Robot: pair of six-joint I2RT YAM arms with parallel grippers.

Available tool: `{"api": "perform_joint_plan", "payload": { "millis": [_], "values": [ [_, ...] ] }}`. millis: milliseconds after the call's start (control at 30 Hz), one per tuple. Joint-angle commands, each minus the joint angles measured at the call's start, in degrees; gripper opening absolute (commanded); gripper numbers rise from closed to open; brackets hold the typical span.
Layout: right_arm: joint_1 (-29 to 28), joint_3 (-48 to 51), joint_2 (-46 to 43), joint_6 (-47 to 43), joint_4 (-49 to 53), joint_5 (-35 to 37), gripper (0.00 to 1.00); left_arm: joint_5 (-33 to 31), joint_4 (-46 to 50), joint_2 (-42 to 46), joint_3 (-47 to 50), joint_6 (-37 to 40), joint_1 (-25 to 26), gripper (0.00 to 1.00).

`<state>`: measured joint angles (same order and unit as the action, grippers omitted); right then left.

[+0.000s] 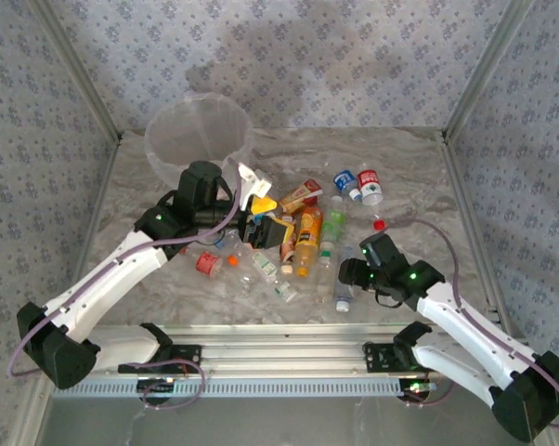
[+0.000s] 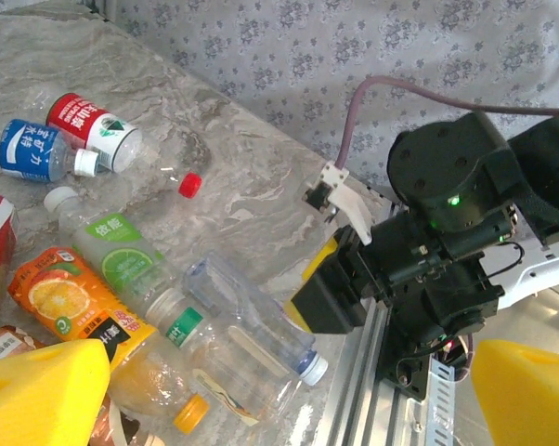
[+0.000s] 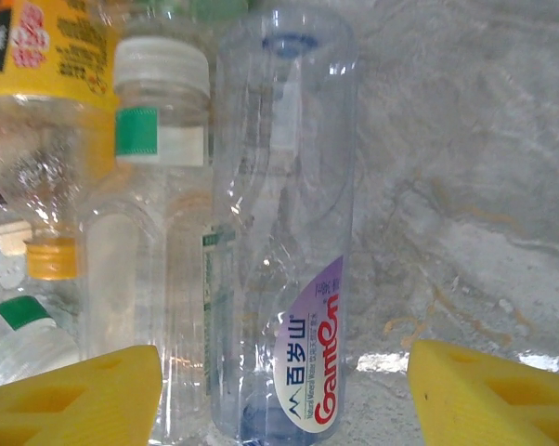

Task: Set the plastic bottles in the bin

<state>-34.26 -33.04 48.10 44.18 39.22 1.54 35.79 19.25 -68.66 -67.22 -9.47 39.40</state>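
Several plastic bottles (image 1: 307, 237) lie scattered mid-table. The bin (image 1: 198, 135), a translucent bucket, stands at the far left. My left gripper (image 1: 266, 218) hovers open over the pile; its yellow pads (image 2: 43, 390) sit wide apart above an orange bottle (image 2: 75, 307) and a clear white-capped bottle (image 2: 252, 316), with nothing held. My right gripper (image 1: 346, 274) is low on the table at that clear bottle (image 1: 343, 293). In the right wrist view the bottle (image 3: 284, 214) with a purple label lies between the open fingertips (image 3: 71, 400), with a gap on both sides.
A lime-labelled bottle (image 2: 122, 260), a red-labelled one (image 2: 89, 125) with a red cap and a blue-labelled one (image 2: 33, 153) lie further out. The aluminium rail (image 1: 289, 358) runs along the near edge. Patterned walls enclose the table.
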Motion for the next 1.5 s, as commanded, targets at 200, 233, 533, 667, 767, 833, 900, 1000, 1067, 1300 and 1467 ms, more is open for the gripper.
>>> {"api": "perform_joint_plan", "payload": {
  "millis": [200, 233, 533, 667, 767, 833, 900, 1000, 1067, 1300, 1467],
  "values": [
    [-2.0, 5.2, -0.1, 5.1, -4.5, 0.7, 0.73, -2.0, -0.8, 1.0, -0.3, 1.5, 0.3, 1.00],
    [-2.0, 5.5, 0.2, 5.1, -6.3, 0.2, 0.73, -2.1, -0.6, 0.9, -0.4, 1.7, 0.3, 1.00],
    [-2.1, 8.5, 2.9, 4.3, -11.7, -2.7, 0.75, -2.7, 0.8, -0.6, -0.9, 2.3, 0.3, 1.00],
    [-2.1, 9.4, 3.9, 4.3, -12.0, -2.7, 0.75, -2.7, 1.1, -1.2, -1.1, 2.1, 0.4, 1.00],
    [-2.0, 10.1, 4.1, 4.2, -12.6, -2.6, 0.75, -2.5, 1.2, -1.6, -1.2, 2.0, 0.4, 1.00],
    [-1.8, 10.6, 4.6, 4.1, -13.1, -2.6, 0.75, -2.6, 1.3, -1.9, -1.2, 2.0, 0.4, 1.00],
    [-1.8, 11.0, 5.1, 4.0, -13.5, -2.5, 0.75, -2.5, 1.4, -2.3, -1.3, 1.8, 0.5, 1.00],
    [-1.8, 11.1, 6.1, 3.8, -13.9, -2.5, 0.74, -2.4, 1.5, -2.6, -1.3, 1.8, 0.7, 1.00],
    [-1.8, 11.2, 6.4, 3.6, -14.1, -2.5, 0.74, -2.4, 1.5, -2.9, -1.3, 1.7, 0.8, 0.99],
    [-1.6, 11.3, 7.2, 3.1, -14.4, -2.3, 0.69, -2.9, 2.9, -4.3, -2.2, 1.9, 0.9, 0.99],
    [-1.3, 10.6, 7.8, 2.5, -14.6, -2.2, 0.61, -3.7, 3.3, -5.4, -2.7, 0.6, 1.0, 1.00]
  ]
}}
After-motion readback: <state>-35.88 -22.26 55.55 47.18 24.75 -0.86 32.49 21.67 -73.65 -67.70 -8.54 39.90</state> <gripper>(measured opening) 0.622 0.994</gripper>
